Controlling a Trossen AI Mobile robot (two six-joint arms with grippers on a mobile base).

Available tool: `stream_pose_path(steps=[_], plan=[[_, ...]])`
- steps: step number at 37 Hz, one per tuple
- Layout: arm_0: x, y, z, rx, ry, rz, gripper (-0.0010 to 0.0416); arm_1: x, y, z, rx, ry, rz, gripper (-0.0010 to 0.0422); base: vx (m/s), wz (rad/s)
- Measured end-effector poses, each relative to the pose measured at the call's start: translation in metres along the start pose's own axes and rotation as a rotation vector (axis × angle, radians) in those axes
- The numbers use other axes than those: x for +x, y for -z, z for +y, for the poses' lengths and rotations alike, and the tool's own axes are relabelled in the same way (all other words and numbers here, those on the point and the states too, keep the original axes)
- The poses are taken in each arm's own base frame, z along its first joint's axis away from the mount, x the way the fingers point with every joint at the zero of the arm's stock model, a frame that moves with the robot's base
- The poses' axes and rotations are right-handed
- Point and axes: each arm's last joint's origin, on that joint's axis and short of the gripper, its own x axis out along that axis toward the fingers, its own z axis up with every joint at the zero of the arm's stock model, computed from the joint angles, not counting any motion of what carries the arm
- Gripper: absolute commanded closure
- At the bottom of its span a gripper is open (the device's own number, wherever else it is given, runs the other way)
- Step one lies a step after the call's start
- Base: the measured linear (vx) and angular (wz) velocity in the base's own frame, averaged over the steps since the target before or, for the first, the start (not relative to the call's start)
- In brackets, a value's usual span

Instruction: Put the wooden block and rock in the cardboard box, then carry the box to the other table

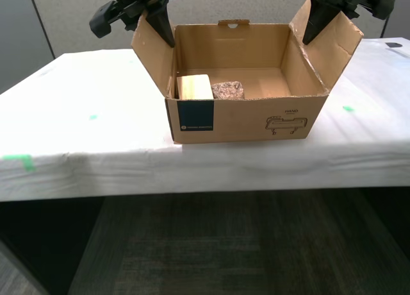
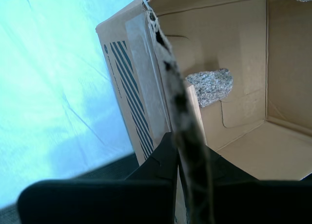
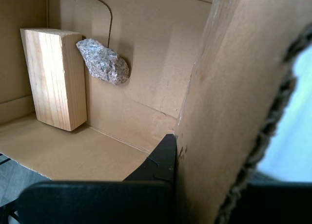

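Note:
The cardboard box (image 1: 256, 115) hangs open by its flaps over the other table (image 1: 96, 134), the one under a white sheet, near its front edge. Inside, against the front wall, the wooden block (image 1: 193, 86) lies beside the rock (image 1: 228, 90). My second gripper (image 1: 160, 22) is shut on the side flap at the exterior view's left; its wrist view shows the jaws (image 2: 178, 146) pinching that flap's edge, with the rock (image 2: 210, 86) beyond. My first gripper (image 1: 317, 22) is shut on the flap at the exterior view's right. Its wrist view shows the gripper (image 3: 209, 160), the block (image 3: 56, 78) and the rock (image 3: 103, 62).
Green tape marks (image 1: 18, 159) (image 1: 348, 108) dot the sheet. A small dark object (image 1: 393, 45) lies at the table's far end at the exterior view's right. Grey partition walls stand behind the table, and dark floor (image 1: 205, 244) runs below its front edge.

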Motion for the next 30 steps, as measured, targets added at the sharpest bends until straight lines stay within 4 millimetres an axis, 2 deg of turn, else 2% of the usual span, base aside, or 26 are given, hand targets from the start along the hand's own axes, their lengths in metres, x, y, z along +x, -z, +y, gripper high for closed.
stream_pose_path(steps=[30], plan=[[0.0004,0.0023,0.0012,-0.031,-0.001,0.024,0.0407,0.0002,-0.0003,0.0,0.029,-0.008,-0.006,0.0412,0.167,-0.008]])
